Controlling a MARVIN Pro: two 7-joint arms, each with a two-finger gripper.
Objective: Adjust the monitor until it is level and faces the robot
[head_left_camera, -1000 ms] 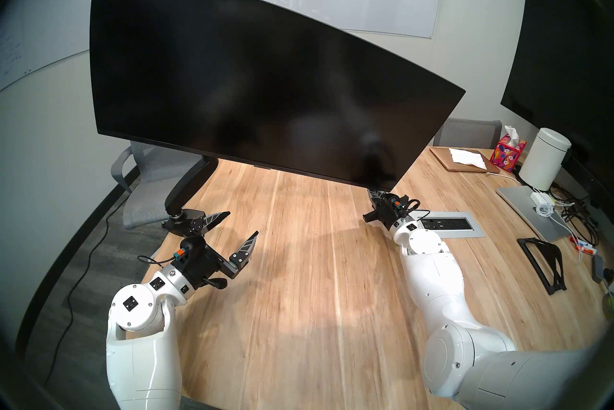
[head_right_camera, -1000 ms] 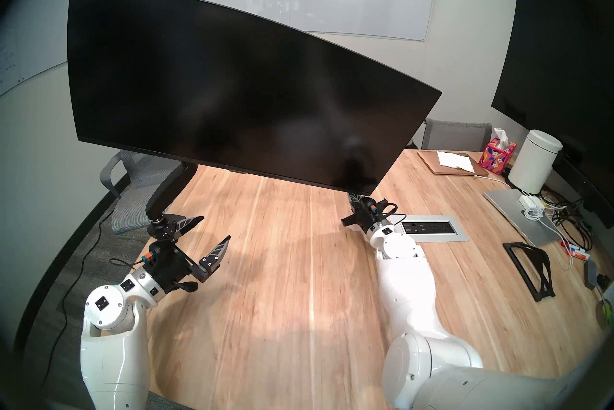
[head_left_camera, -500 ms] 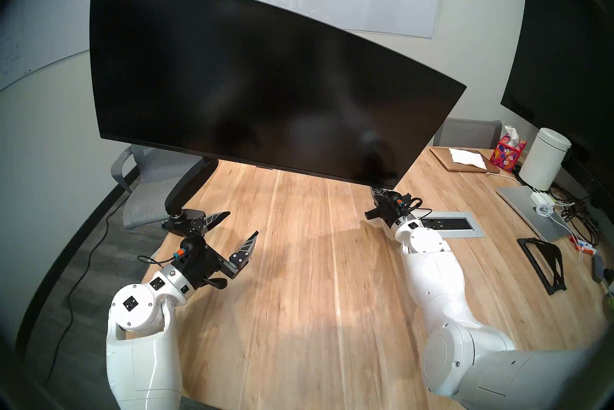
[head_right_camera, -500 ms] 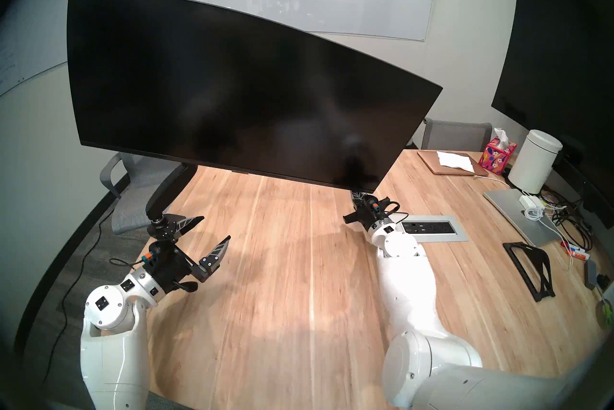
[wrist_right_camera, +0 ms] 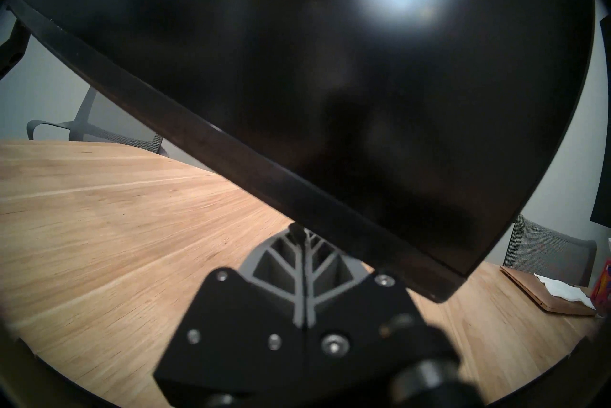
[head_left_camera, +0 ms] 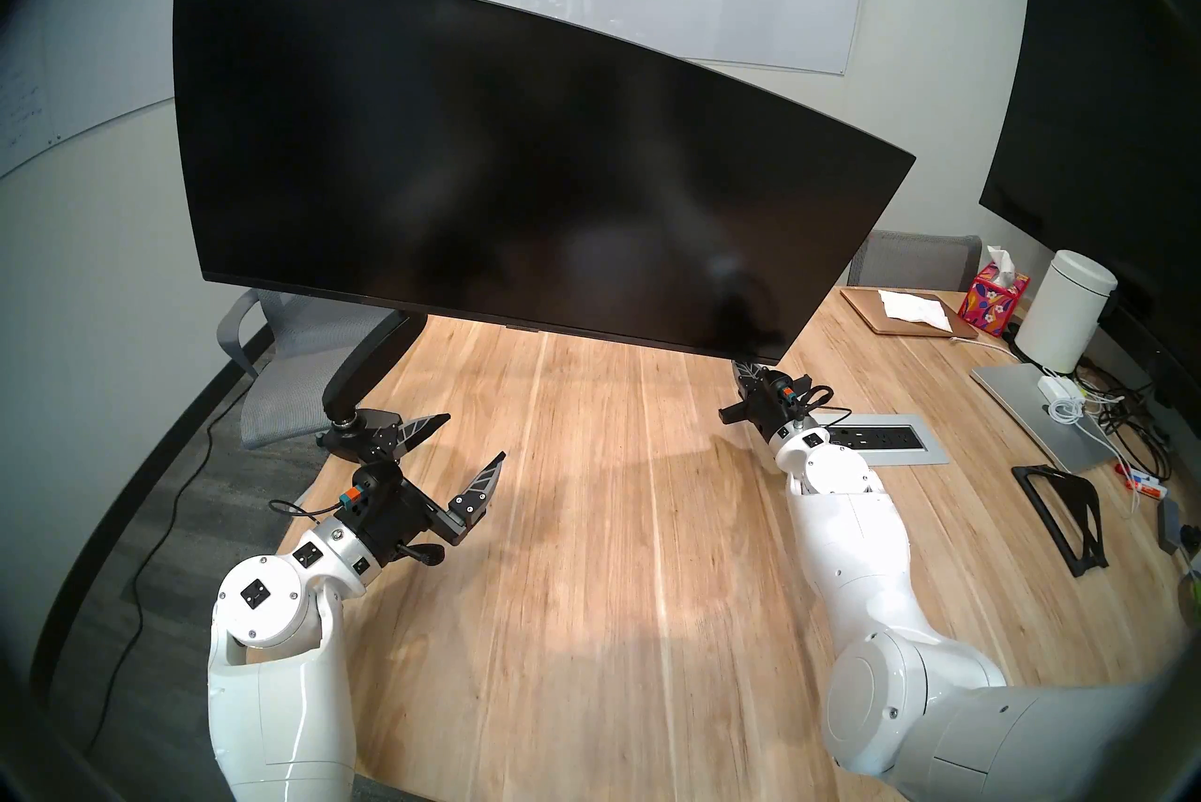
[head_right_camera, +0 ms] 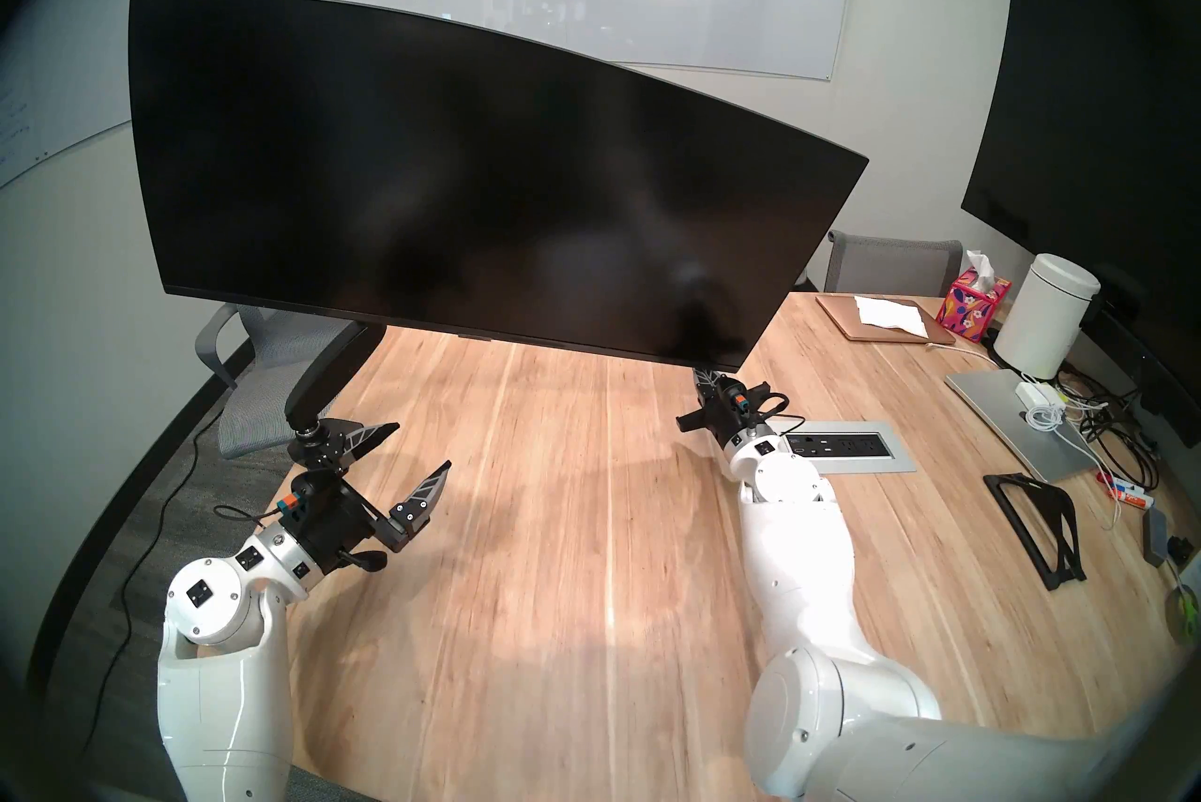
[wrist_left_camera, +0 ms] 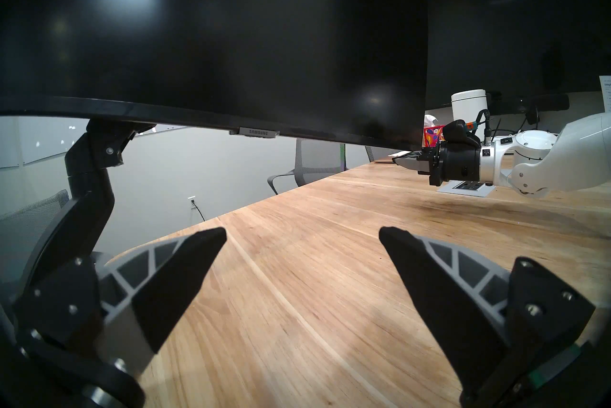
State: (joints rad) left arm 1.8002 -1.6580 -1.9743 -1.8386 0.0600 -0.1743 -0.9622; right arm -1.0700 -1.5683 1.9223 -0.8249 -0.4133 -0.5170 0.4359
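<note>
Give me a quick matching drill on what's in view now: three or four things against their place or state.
Things:
1. left gripper
2. right gripper
3. monitor
4. tissue box

States:
a. tilted, its right end lower
b. fingers shut, under the screen's lower right corner
c. fingers spread, nothing between them
d. at the table's far right, beside a white canister

Pairs: 1-c, 2-b, 3-a, 4-d

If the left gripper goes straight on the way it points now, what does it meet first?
Probably nothing soon: the open left gripper points over the bare table, under the monitor. The right gripper lies to one side; depth is unclear.
</note>
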